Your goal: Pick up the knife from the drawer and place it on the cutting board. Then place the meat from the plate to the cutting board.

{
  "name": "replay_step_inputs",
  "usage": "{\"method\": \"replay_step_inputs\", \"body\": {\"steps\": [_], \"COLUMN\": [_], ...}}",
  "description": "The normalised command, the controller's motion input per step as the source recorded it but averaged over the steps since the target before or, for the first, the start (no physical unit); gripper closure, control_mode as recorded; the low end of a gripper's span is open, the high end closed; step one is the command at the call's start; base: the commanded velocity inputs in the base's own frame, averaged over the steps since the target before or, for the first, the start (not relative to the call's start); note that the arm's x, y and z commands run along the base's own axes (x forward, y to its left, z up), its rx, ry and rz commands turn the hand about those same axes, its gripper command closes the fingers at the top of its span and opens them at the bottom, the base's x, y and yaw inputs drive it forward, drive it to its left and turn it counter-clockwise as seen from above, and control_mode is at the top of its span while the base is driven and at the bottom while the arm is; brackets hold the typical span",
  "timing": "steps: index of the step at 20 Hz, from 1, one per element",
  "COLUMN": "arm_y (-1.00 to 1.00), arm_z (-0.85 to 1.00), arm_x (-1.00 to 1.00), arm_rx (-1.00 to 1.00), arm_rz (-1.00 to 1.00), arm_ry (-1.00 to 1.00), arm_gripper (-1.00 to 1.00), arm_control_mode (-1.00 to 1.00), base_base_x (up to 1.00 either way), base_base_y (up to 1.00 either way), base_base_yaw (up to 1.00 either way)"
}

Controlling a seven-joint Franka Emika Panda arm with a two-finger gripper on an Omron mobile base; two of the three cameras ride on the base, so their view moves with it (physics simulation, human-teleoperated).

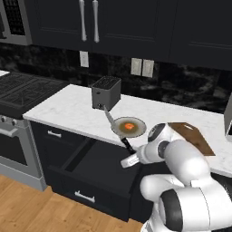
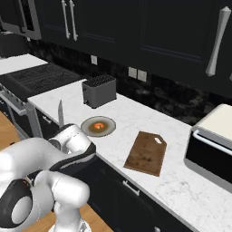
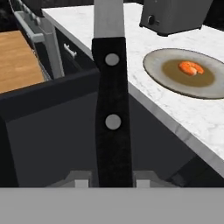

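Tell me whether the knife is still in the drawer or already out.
Out. The knife is clamped by its dark handle in the hand, blade up, above the open drawer and beside the plate.

The slim kitchen knife [image 3: 111,100] had a pale silvery-grey blade and a black handle set with two round grey rivets. The round shallow plate [image 3: 189,72] showed a brownish-tan centre inside a pale grey rim, and the small lump of meat [image 3: 190,68] on it was orange-red. The flat rectangular wooden cutting board [image 2: 146,153] was mid-brown with a faint grain. The wide deep drawer [image 1: 97,174] was dark navy-black, its short bar handle silver. The stone tabletop [image 2: 136,115] was white with light grey marbling. The boxy metal toaster [image 1: 106,92] was dark grey.
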Motion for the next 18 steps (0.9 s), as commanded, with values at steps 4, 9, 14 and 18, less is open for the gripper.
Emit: {"method": "replay_step_inputs", "body": {"steps": [4,9,14,18], "arm_y": [-0.4,-0.56,-0.72,-0.96], "arm_z": [1.0,1.0,1.0,0.74], "arm_x": [0.22,0.33,0.21,0.43], "arm_rx": [0.06,0.01,0.0,0.19], "arm_rz": [-0.18,-0.33,-0.38,-0.12], "arm_ry": [0.33,0.52,0.63,0.39], "arm_gripper": [1.0,1.0,1.0,1.0], "arm_control_mode": [-1.0,-1.0,-1.0,-1.0], "base_base_x": [0.0,0.0,0.0,0.0], "base_base_y": [0.0,0.0,0.0,0.0], "base_base_yaw": [0.0,0.0,0.0,0.0]}}
